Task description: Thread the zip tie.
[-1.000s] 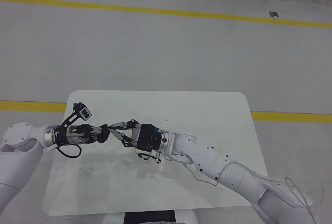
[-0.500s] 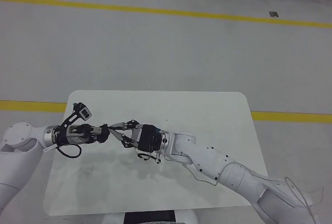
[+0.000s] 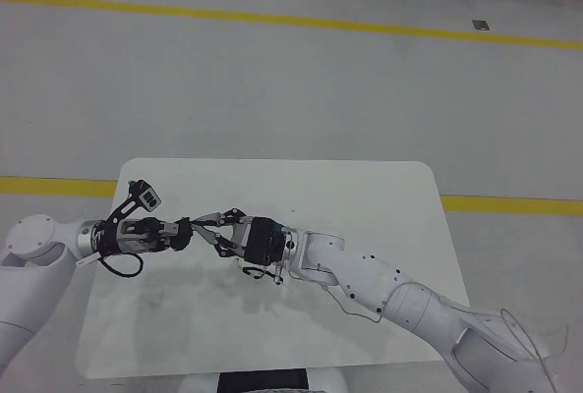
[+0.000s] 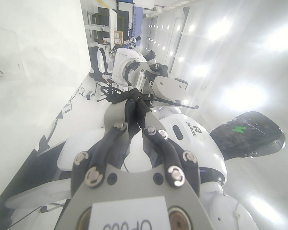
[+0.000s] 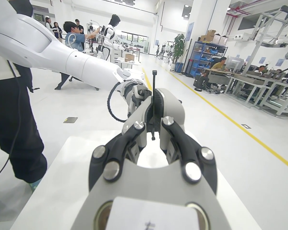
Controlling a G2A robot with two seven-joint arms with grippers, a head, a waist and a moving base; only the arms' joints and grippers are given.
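Slowly, over the last second, I have seen the right arm (image 3: 370,280) creep a touch toward the left arm (image 3: 45,246) in the top view, while the left one has held its place above the tabletop (image 3: 370,196). To my mind that means the two sets of jaws are being lined up nose to nose. The threading itself is not yet done: the zip tie (image 5: 154,82) stands straight, its head (image 5: 154,73) free and its tail not through it. The right jaws are clamped on the tie about midway along its strip, both ends sticking out past them, up in the air over the tabletop and just in front of the left jaws. The left jaws are drawn together at the tips; whether they pinch anything I cannot tell. The tie is a thin, black, stiff-looking plastic strip with a small square head. The right jaws are pale and smooth with ridged dark pads (image 5: 159,104); the left are wrapped in creased black mesh-like cloth (image 4: 132,116). The tabletop is white, smooth and round-cornered.
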